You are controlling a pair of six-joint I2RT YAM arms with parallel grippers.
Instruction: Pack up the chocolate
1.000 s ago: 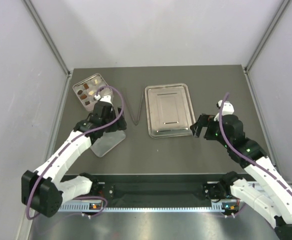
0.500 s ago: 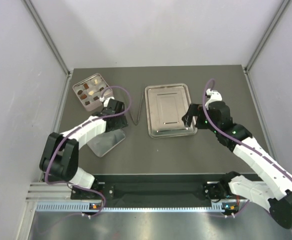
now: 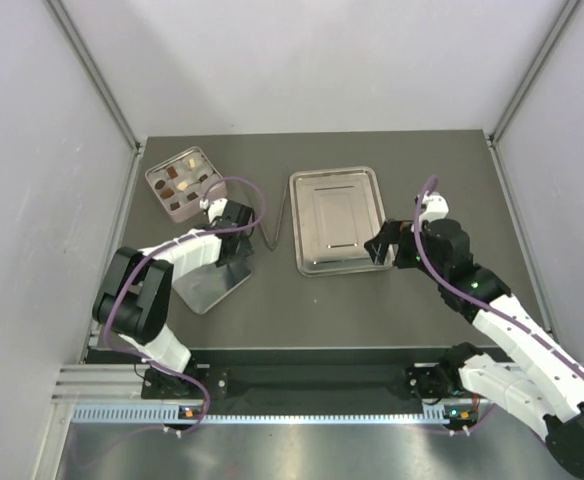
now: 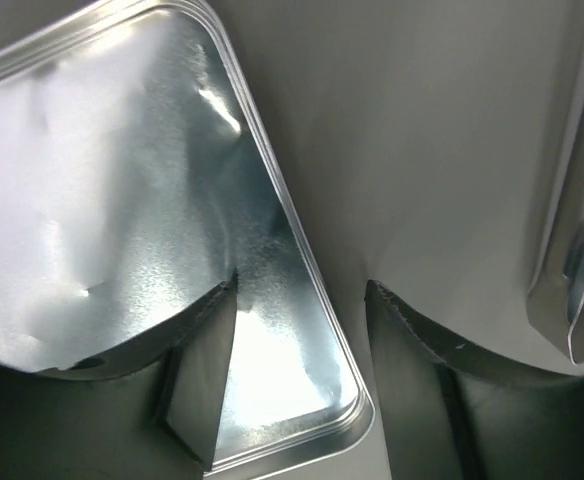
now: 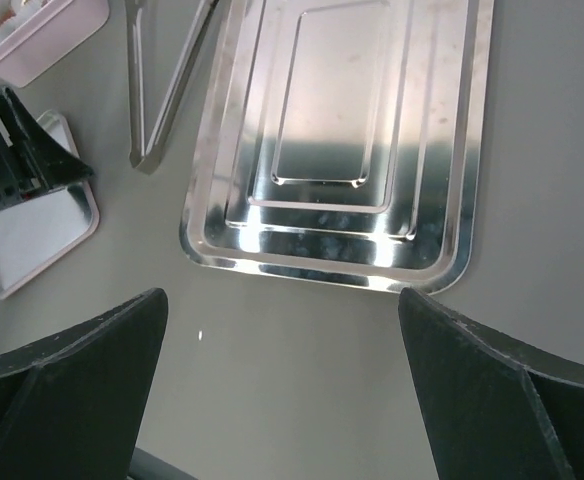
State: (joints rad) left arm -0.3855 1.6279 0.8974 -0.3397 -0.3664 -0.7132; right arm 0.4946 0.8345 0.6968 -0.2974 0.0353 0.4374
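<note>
**Left gripper astride the lid's rim, chocolate waiting in the tin**

Top view: the chocolate sits in the compartments of the pink tin at the far left. The left gripper is low over the far corner of the loose lid. The right gripper hovers at the steel tray's near right corner, and tongs lie between tin and tray.

Left wrist view: the left gripper is half spread, one finger inside the lid and one on the table outside, pinching nothing yet. For a sound grip, I judge it should seat low so the thin rim cannot slip, and stay clear of the tongs.

Right wrist view: the right gripper's fingers are spread wide and empty above the tray.
</note>
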